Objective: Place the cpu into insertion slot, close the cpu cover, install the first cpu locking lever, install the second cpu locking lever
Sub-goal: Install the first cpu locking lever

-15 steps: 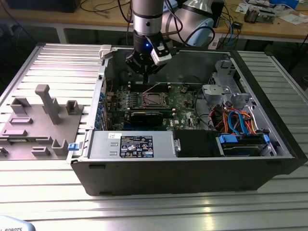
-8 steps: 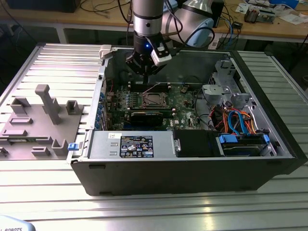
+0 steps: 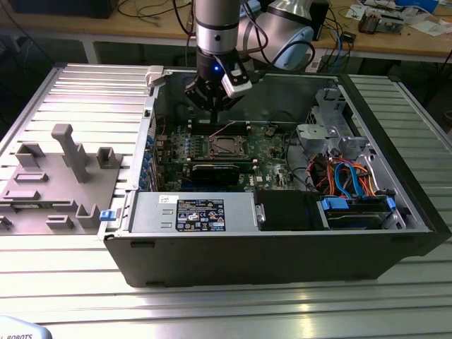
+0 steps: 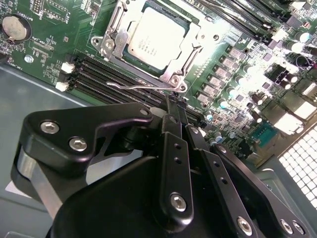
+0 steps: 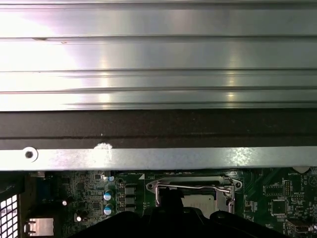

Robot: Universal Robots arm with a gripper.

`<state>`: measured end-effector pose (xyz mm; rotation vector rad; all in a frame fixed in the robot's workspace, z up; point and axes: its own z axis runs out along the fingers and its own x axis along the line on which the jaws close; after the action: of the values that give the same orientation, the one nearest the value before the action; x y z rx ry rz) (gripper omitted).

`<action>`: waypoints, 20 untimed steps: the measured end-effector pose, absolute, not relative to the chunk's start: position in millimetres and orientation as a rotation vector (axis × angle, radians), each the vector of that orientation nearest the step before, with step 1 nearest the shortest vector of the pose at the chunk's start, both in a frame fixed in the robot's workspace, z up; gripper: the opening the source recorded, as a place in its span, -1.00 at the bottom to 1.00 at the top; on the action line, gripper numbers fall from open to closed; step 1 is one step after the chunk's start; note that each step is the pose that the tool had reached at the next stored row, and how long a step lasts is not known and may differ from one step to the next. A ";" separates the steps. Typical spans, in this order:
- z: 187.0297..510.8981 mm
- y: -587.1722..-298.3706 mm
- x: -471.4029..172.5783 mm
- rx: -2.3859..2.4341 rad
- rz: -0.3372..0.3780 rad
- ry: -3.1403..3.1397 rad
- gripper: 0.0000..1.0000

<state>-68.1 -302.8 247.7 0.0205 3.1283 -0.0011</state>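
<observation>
Ribbed silver table [image 3: 63, 296] sits closest, with the open black computer case [image 3: 282, 261] on top and a wooden bench [image 3: 395, 44] behind. Inside lies the green board [image 3: 272, 152]. Next comes the arm's gripper [image 4: 177, 110] — its black fingers [image 4: 174, 148] are pressed together, holding nothing, above the long black memory slots [image 4: 114, 79]. Smaller still, the cpu cover [image 4: 111, 34] lies flat on the insertion slot [image 3: 226, 147]. Smallest, the cpu [image 4: 156, 35] sits flat inside — shiny side up.
</observation>
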 end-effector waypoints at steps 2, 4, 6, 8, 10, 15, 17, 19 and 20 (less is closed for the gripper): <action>247.2 -302.7 -68.0 0.020 -0.001 3.128 -0.79; 246.5 -302.5 -68.0 0.019 -0.001 3.128 -0.79; 245.9 -302.4 -68.1 0.018 -0.001 3.128 -0.79; 245.3 -302.4 -68.1 0.017 -0.001 3.128 -0.79; 244.6 -302.3 -68.1 0.016 -0.001 3.128 -0.79; 243.0 -301.5 -68.1 0.011 -0.001 3.128 -0.79; 242.2 -300.5 -68.1 0.004 -0.001 3.128 -0.79; 241.2 -299.1 -68.1 -0.004 -0.001 3.128 -0.79; 240.9 -298.4 -68.1 -0.006 -0.001 3.128 -0.79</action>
<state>-68.1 -298.4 240.9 -0.0057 3.1284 -0.0010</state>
